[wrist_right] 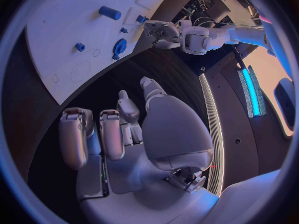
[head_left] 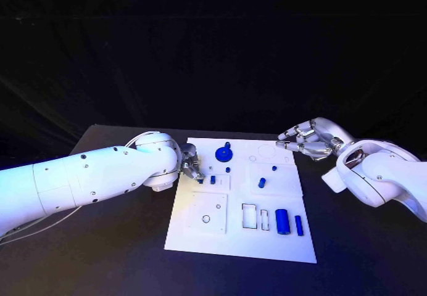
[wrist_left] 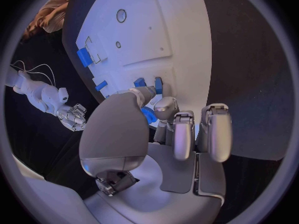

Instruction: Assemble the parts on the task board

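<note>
The white task board (head_left: 233, 242) lies in the middle of the black table. At the board's left edge my left hand (head_left: 191, 165) pinches a small blue part (wrist_left: 148, 115) between thumb and a finger, just above the board. Beside its fingertips lies a small blue peg (head_left: 211, 179). A blue gear-like knob (head_left: 224, 151) stands near the far edge. A short blue piece (head_left: 261, 182) sits on a raised square. A large blue cylinder (head_left: 282, 221) and a slimmer one (head_left: 299, 225) lie at the near right. My right hand (head_left: 307, 140) hovers off the far right corner, holding nothing.
Raised white squares with cut-outs (head_left: 207, 213) and slots (head_left: 250, 216) cover the board's near half. Bare black table (head_left: 356, 246) surrounds the board. My left forearm (head_left: 89, 179) lies across the table's left side.
</note>
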Available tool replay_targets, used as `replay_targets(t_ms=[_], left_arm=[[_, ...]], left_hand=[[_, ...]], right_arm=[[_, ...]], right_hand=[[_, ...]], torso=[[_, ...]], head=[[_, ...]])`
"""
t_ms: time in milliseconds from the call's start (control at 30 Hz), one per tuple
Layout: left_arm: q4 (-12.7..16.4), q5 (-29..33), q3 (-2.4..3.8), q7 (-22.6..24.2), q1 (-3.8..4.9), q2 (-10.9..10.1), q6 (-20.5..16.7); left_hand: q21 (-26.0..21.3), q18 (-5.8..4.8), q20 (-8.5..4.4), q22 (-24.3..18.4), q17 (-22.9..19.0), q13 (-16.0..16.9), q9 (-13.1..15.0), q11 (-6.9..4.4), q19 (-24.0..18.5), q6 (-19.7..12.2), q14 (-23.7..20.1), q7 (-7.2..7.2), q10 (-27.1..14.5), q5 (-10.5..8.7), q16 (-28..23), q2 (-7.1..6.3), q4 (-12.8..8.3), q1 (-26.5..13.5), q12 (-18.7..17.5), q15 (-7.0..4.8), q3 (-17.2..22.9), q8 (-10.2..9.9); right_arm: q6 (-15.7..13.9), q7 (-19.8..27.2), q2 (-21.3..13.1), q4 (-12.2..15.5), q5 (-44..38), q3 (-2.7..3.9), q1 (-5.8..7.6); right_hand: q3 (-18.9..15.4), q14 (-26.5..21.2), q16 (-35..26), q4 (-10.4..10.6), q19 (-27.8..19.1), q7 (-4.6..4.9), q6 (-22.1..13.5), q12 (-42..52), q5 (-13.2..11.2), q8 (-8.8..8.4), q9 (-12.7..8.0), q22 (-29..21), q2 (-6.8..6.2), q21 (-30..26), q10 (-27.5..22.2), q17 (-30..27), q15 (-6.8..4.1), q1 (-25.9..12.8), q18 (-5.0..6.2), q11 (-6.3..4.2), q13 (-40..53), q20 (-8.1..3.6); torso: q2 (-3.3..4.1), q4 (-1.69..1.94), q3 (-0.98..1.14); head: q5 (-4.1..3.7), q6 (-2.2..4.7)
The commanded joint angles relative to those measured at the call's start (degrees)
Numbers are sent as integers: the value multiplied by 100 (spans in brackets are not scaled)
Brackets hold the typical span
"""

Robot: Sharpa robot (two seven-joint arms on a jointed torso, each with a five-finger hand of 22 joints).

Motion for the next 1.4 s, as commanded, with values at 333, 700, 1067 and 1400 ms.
replay_targets(t_ms=[333,700,1067,1400], left_arm=[[12,-179,2,-144,-1,12,486],[0,-189,2,-139,0,41,397],[-146,-154,3,-164,2,152,466],[-206,-123,3,-197,2,205,513]], left_hand=[[38,-64,-15,881,1509,1,21,-16,170,158,605,-116,50,16,18,-8,-822,9,29,-43,855,32],[42,-66,-20,889,1509,35,89,-39,174,202,605,-151,106,7,18,-64,-776,-121,68,-57,854,101],[42,-67,-40,899,1509,7,244,-96,178,209,605,-238,143,-20,18,-35,-584,-387,60,-102,481,210],[51,-73,-62,924,1509,4,309,-129,195,276,605,-279,147,-28,18,48,-342,-555,75,-128,-92,240]], right_arm=[[26,31,-6,6,-35,0,-4],[23,27,-7,13,-35,0,-4],[28,24,11,11,-35,0,-3],[24,18,-3,18,-35,0,-3]], right_hand=[[-16,396,-27,31,125,-20,2,-18,28,29,-10,1042,35,-28,-18,587,-41,-31,68,10,11,-34],[-20,395,-29,35,124,-20,2,-16,30,30,-10,1041,36,-30,-17,584,-42,-34,69,10,11,-34],[-25,394,-32,39,121,-21,2,-15,32,31,-11,1038,36,-36,-16,580,-42,-38,70,10,12,-34],[-25,394,-32,39,121,-21,2,-15,32,31,-11,1038,36,-36,-16,580,-42,-38,70,10,12,-34]], torso=[[3,0,-4],[1,3,0],[-3,1,-1],[-4,3,-2]], head=[[-17,-19],[-15,-34],[-13,-35],[-14,-33]])
